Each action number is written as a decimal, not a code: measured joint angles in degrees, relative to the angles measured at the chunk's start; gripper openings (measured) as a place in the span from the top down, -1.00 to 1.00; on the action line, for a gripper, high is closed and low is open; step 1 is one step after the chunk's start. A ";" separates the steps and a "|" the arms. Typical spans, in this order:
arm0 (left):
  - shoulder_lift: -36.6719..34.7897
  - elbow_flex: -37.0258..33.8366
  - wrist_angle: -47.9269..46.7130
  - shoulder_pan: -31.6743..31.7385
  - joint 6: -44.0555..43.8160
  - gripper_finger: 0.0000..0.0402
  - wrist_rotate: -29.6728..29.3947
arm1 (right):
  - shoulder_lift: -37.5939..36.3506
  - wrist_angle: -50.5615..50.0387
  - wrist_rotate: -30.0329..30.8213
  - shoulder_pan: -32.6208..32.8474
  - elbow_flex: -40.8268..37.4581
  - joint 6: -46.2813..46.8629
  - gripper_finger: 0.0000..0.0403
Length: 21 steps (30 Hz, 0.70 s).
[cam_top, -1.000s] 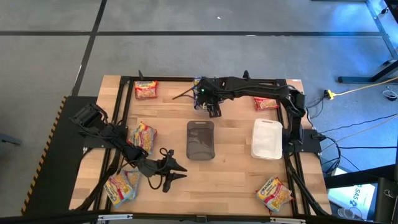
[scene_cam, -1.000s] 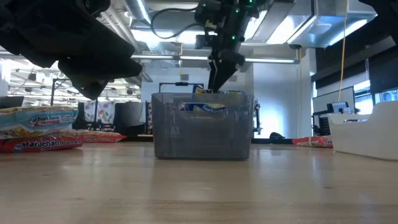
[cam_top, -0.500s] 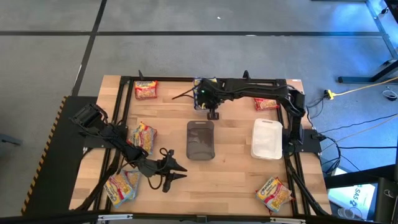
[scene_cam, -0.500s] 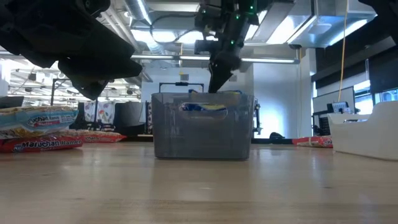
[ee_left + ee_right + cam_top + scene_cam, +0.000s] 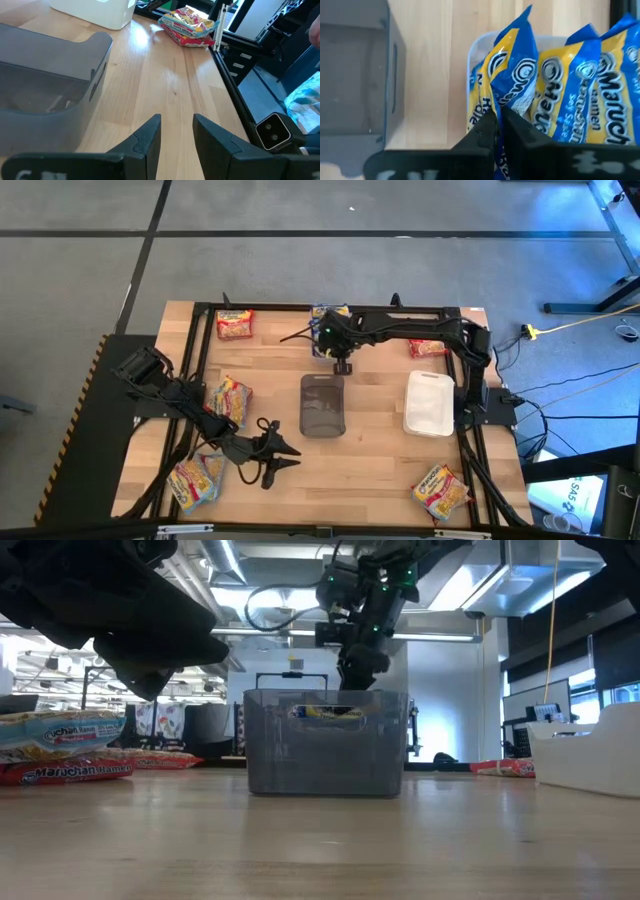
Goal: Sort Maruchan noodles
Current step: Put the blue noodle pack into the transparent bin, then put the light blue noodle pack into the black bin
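The sorting looks only partly done. At the far edge of the table, the right gripper hangs over a small clear tub that already holds several blue-and-yellow noodle packets standing on edge; its fingers are pinched nearly together on the top edge of one blue packet, either gripping it or just letting it go, which I cannot settle from these views. That tub seems to be the place for the blue kind. The grey bin in the middle of the table appears to have nothing in it from above, and the white tub to its right shows no packets either. Much is left: a red-labelled packet lies at the far left corner, another at the far right under the right arm, a mixed pair sits at the left side, and small heaps wait at the near left and near right corners. The left gripper rests low near the front, left of the grey bin, its fingers a narrow gap apart and holding nothing.
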 joint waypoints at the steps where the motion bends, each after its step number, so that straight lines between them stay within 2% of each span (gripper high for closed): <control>1: 0.00 0.00 0.00 0.04 -0.06 0.46 0.00 | 0.00 0.64 0.00 0.00 0.01 0.28 0.93; 5: 0.00 0.00 0.01 0.04 -0.09 0.46 0.00 | 0.00 2.82 -0.18 0.00 0.01 2.92 0.79; 12: 0.00 0.00 0.02 0.06 -0.11 0.46 -0.02 | 0.02 2.19 -0.67 0.01 0.03 4.16 0.19; 17: 0.00 0.00 0.02 0.06 -0.15 0.46 -0.02 | -1.80 -5.21 0.55 1.03 3.81 4.52 -0.12; 21: 0.00 0.01 0.43 -0.02 -0.15 0.46 -0.03 | -7.66 -14.30 0.90 4.90 6.52 8.15 -0.19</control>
